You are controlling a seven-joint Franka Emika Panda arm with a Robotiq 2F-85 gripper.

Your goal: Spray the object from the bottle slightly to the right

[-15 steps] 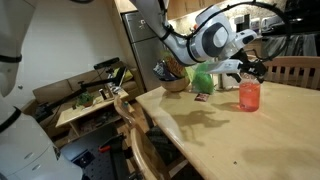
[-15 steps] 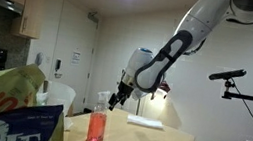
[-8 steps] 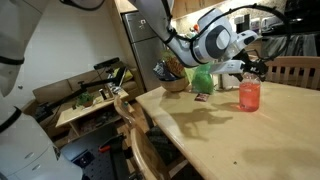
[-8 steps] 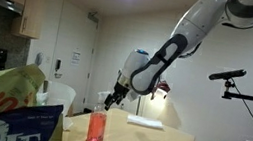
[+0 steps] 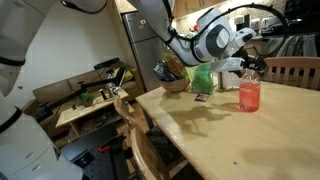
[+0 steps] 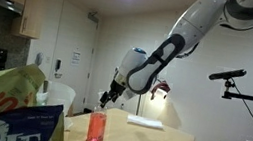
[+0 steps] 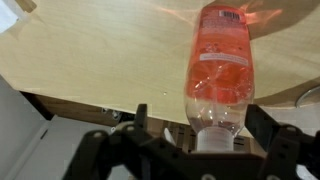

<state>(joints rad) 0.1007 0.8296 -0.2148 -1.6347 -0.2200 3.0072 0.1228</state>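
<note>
Since the cap sits atop the bottle (image 7: 222,60), I hold the hand (image 7: 203,120) wide open astride its white head, gripping nothing yet. The bottle stands upright on the worktop (image 5: 220,130), under the hand in both exterior views.

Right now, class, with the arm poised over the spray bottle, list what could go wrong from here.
The bottle sits off-centre between the open fingers in the wrist view; closing could shove the tall, narrow bottle over. The green bag stands close by and may catch stray spray.
</note>
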